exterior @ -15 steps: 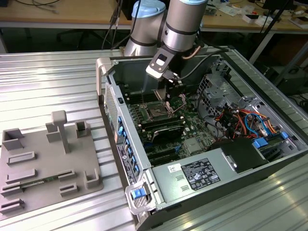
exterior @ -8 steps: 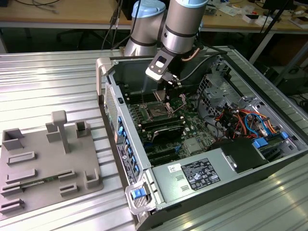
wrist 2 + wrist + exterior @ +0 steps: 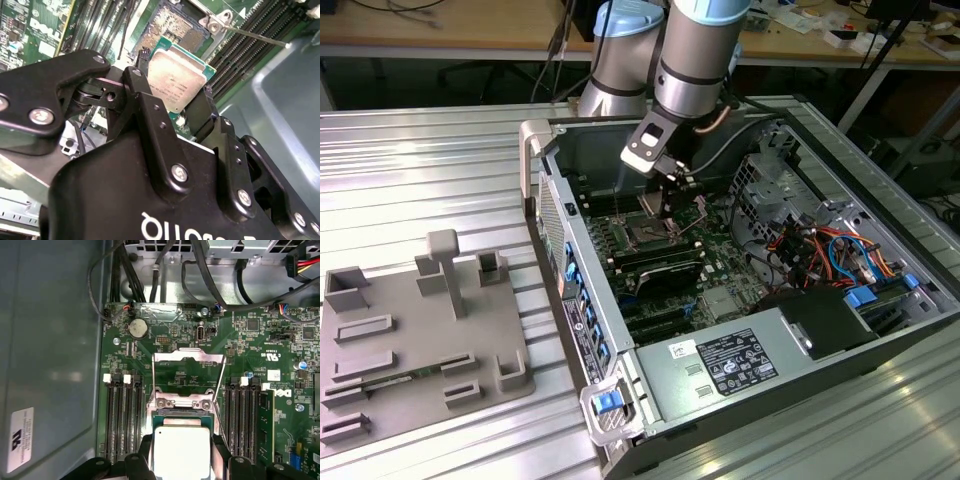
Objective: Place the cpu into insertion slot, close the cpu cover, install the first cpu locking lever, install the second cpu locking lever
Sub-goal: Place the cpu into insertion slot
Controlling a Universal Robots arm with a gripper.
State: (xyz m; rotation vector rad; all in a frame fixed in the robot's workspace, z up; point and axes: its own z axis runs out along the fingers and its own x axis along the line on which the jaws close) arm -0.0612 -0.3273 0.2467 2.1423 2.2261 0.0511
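One cpu sits clamped between the jaws over the insertion slot inside the open computer case.

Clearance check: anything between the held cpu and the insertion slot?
Nothing visible: in the second wrist view the insertion slot lies bare beyond the cpu in the tool.

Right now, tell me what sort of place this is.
Probably a robotics lab: a grey robot arm over an open grey computer case on a ribbed metal table, cluttered wooden workbenches behind.
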